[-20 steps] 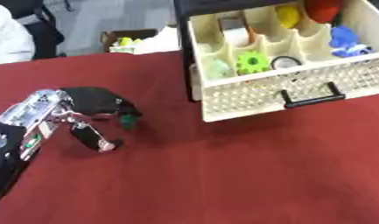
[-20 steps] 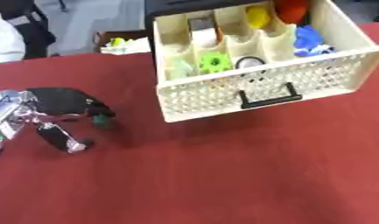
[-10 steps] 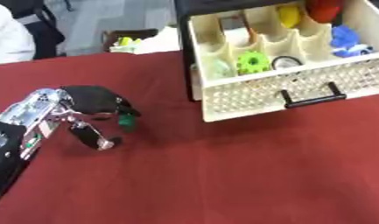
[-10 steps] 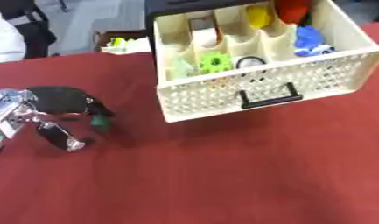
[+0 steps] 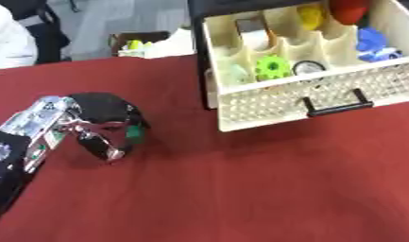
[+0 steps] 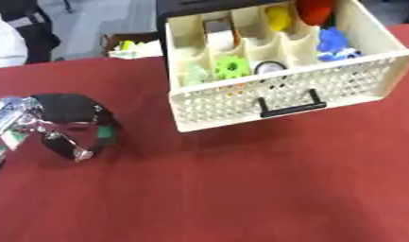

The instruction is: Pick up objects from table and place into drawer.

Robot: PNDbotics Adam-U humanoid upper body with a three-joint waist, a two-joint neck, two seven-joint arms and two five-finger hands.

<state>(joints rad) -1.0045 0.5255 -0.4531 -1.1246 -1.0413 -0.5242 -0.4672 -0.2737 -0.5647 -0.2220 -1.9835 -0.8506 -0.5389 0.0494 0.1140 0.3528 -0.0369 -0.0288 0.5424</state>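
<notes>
No readable writing or brand on anything in view.

Left hand (image 5: 91, 124), black with silver joints, curls down onto the dark red cloth-covered worktop (image 5: 240, 189), fingers and thumb closing round a small green object (image 5: 135, 134); its shape cannot be made out. Right hand not visible.

Well to the right of the hand and farther back: cream perforated plastic drawer (image 5: 298, 97), pulled open from a black cabinet (image 5: 200, 56), with a black bar handle (image 5: 335, 104) on its front. Upright dividers split it into compartments. Inside: green toothed gear-shaped piece (image 5: 272, 67), yellow object (image 5: 310, 13), red rounded object (image 5: 349, 8), blue object (image 5: 372, 41).

Between hand and drawer, and along the near side of the hand, bare red cloth. Far edge of the worktop runs behind the hand.
</notes>
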